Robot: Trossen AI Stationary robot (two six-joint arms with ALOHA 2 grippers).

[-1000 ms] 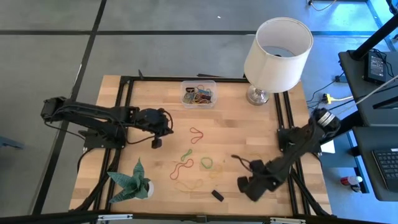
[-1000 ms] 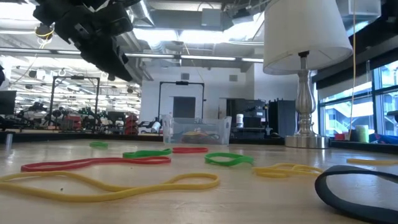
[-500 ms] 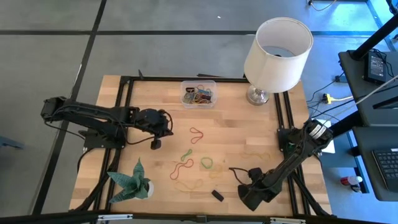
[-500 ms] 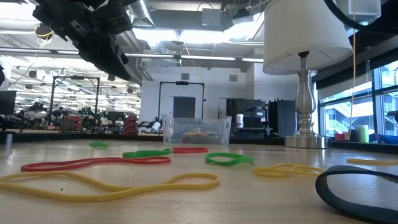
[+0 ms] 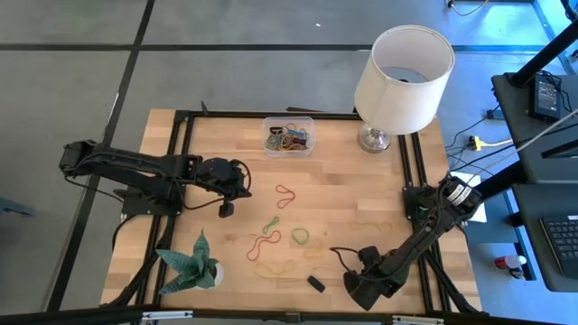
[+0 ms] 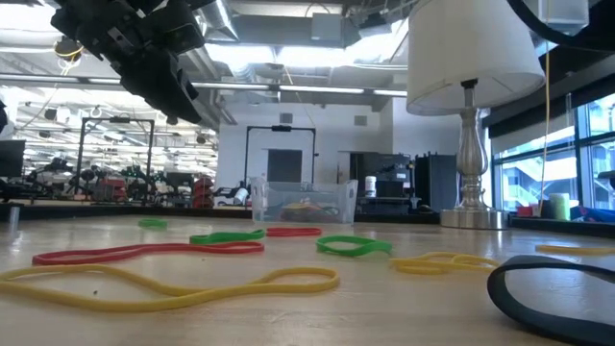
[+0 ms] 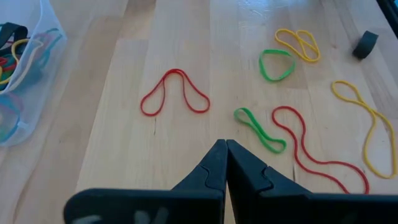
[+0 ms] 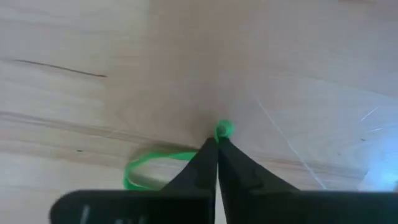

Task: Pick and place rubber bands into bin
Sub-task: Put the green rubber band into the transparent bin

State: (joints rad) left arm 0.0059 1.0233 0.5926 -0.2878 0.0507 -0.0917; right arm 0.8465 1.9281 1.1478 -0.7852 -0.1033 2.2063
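Right wrist view: the right gripper (image 8: 217,140) had its jaws pinched together on the table, with a green rubber band (image 8: 149,163) caught between the tips and a small green bulge showing just past them.
Change: a moment earlier that arm stood farther up the table; it had come down toward the near edge and its jaws had snapped closed.
High view: the right gripper (image 5: 371,277) sat low over the near right part of the table (image 5: 361,185), well apart from the bin (image 5: 288,120) at the far edge.
Bin: clear, already holding a tangle of coloured bands, just beside the lamp (image 5: 403,65).
Left gripper (image 7: 226,149): fingers pressed together, nothing held, hovering at mid-table left, unmoved.
Loose bands: a red loop (image 5: 287,195), more green, red and yellow ones nearer the front.
Meaning: I judged the pick as just made; the lift and the carry across to the bin were not yet done.
Risk: so thin a pinch might slip as the band came up.
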